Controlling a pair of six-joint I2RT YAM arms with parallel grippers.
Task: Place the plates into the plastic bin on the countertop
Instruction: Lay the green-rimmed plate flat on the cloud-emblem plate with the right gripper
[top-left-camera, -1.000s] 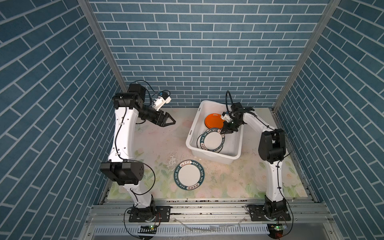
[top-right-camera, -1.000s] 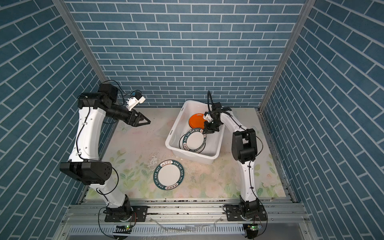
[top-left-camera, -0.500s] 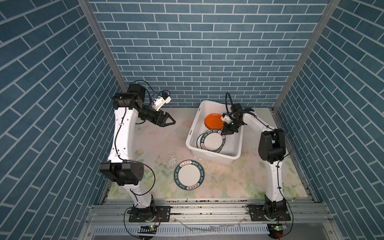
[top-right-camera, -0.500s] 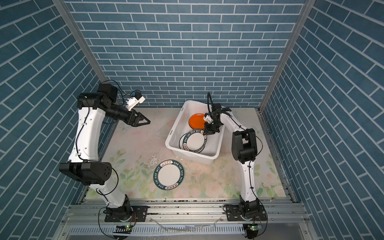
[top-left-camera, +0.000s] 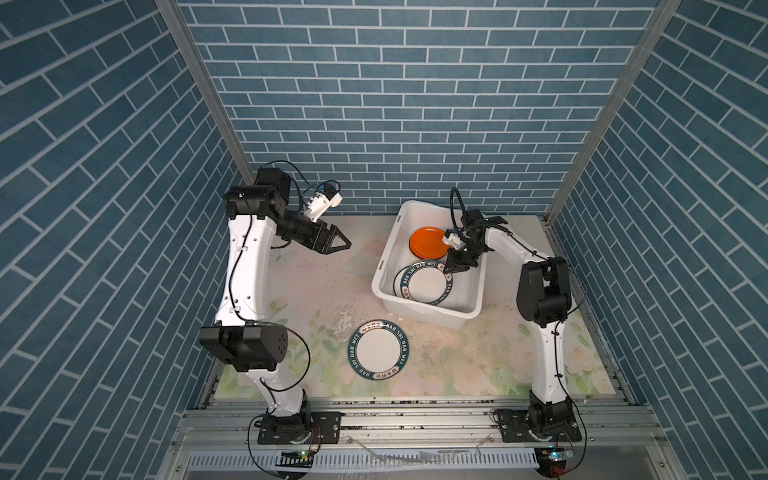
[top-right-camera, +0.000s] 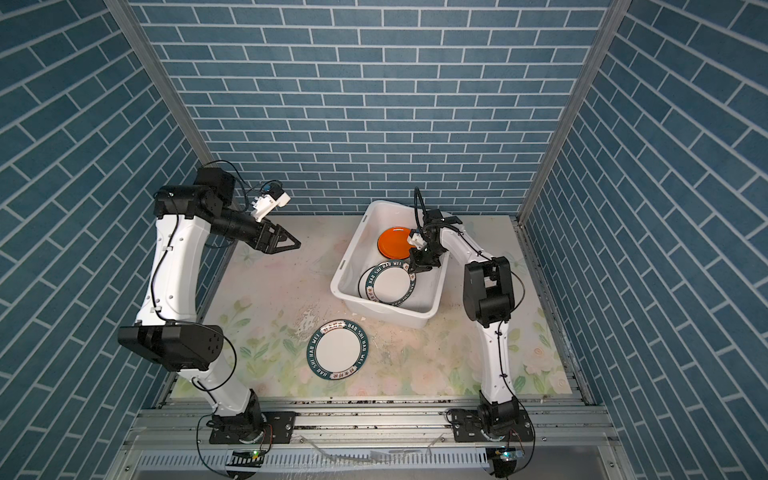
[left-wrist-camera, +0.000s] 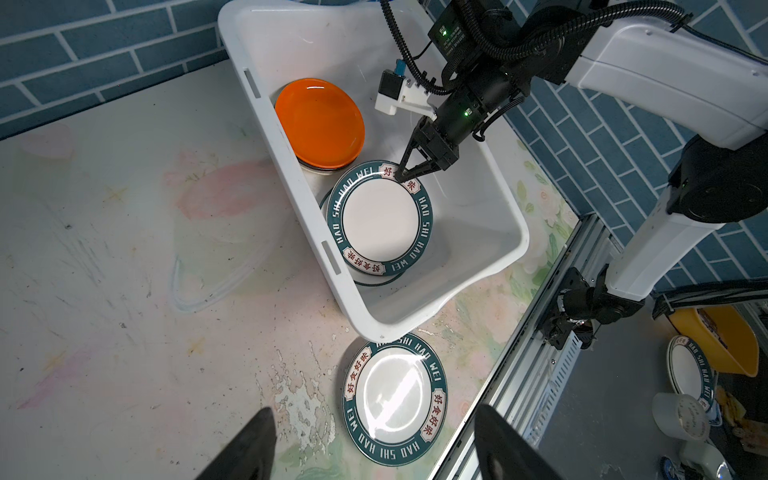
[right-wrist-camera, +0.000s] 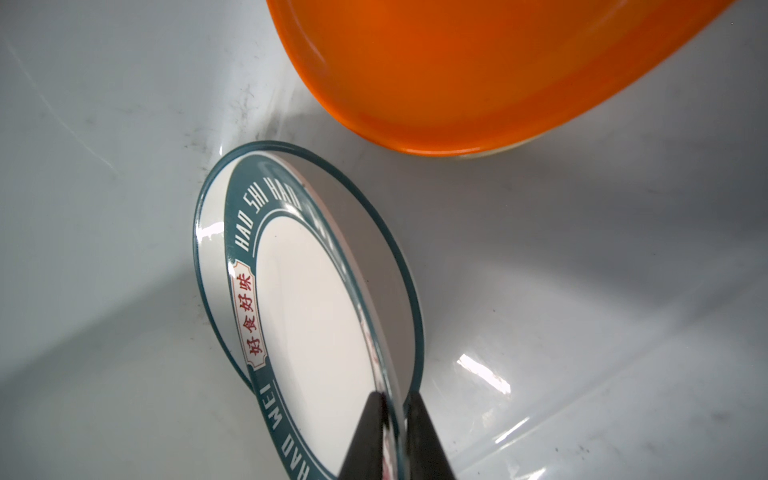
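The white plastic bin (top-left-camera: 384, 266) (top-right-camera: 345, 266) (left-wrist-camera: 291, 166) stands at the back right of the flowered countertop (top-left-camera: 316, 299). Inside lie an orange plate (top-left-camera: 428, 248) (left-wrist-camera: 320, 122) (right-wrist-camera: 478, 70) and a white plate with a lettered dark-green rim (top-left-camera: 424, 284) (top-right-camera: 390, 284) (left-wrist-camera: 380, 218) (right-wrist-camera: 307, 316), which rests tilted on a thin-rimmed white plate (right-wrist-camera: 399, 266). My right gripper (top-left-camera: 449, 269) (top-right-camera: 412, 270) (left-wrist-camera: 402, 176) (right-wrist-camera: 392, 397) is shut on the green-rimmed plate's rim. A second green-rimmed plate (top-left-camera: 379, 350) (top-right-camera: 338, 350) (left-wrist-camera: 395, 395) lies flat on the countertop in front of the bin. My left gripper (top-left-camera: 347, 244) (top-right-camera: 297, 245) (left-wrist-camera: 376, 415) hangs open and empty at the back left.
A metal rail (top-left-camera: 415, 409) runs along the countertop's front edge. Worn paint flakes (top-left-camera: 345, 322) mark the surface by the loose plate. Beyond the rail, the left wrist view shows a yellow bowl (left-wrist-camera: 715, 340), a tape roll (left-wrist-camera: 681, 415) and another plate (left-wrist-camera: 690, 370).
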